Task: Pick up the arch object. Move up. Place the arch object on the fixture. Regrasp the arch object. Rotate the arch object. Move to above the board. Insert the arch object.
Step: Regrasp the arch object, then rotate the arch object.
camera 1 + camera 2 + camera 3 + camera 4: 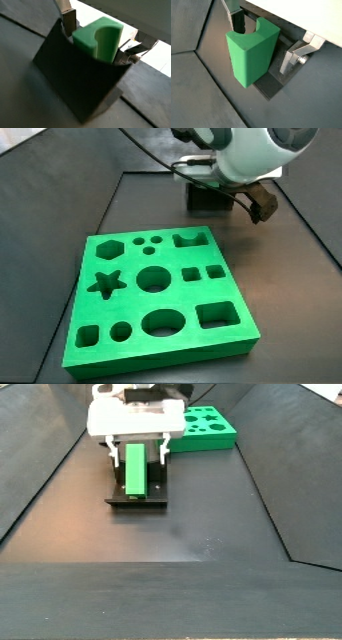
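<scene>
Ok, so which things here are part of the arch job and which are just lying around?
Part of the job:
- arch object, standing on the fixture
- fixture
- board
- gripper, over the fixture, fingers either side of the arch

Lying about:
- nothing else shows on the dark floor

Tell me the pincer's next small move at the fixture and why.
Probably close the pincer on the arch object to regrasp it. In both wrist views the green arch stands on the dark fixture with a silver finger on either side, seemingly not pressing it. In a side view the pincer hangs over the arch, away from the board. Whether the pads touch is unclear.
</scene>
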Motion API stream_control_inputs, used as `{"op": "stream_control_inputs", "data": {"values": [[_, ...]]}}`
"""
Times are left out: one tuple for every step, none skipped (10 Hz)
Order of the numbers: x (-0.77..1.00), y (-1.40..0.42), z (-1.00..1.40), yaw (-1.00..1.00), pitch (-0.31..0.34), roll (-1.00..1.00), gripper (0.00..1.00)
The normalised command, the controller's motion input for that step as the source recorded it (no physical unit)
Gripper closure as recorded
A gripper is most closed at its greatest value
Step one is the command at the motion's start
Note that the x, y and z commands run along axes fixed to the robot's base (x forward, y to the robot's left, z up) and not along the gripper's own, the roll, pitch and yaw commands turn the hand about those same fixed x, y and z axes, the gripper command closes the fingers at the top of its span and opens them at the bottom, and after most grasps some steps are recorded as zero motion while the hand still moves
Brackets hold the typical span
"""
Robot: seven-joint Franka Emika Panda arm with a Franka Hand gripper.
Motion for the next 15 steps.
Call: {"op": "stream_control_inputs", "data": {"values": [[0.04,0.00,-0.21,0.00,0.013,0.05,0.00],[0.02,-0.01,-0.19,0.00,0.005,0.05,0.00],[0.02,-0.01,-0.18,0.01,0.005,0.05,0.00],[0.02,-0.01,-0.18,0.01,0.005,0.05,0.00],[0.02,-0.01,-0.18,0.01,0.005,0.05,0.00],[0.02,-0.01,-0.18,0.01,0.005,0.05,0.00],[0.00,0.00,0.00,0.00,0.000,0.00,1.00],[-0.88,0.11,1.00,0.00,0.000,0.00,1.00],[-0.88,0.11,1.00,0.01,-0.026,-0.03,1.00],[-0.88,0.11,1.00,0.02,-0.043,-0.07,1.00],[-0.88,0.10,1.00,0.02,-0.056,-0.08,1.00],[-0.88,0.10,1.00,0.01,-0.071,-0.09,1.00],[-0.89,0.09,1.00,0.00,-0.083,-0.10,1.00],[-0.91,0.09,1.00,-0.01,-0.095,-0.11,1.00],[-0.92,0.08,1.00,-0.04,-0.103,-0.12,1.00]]}}
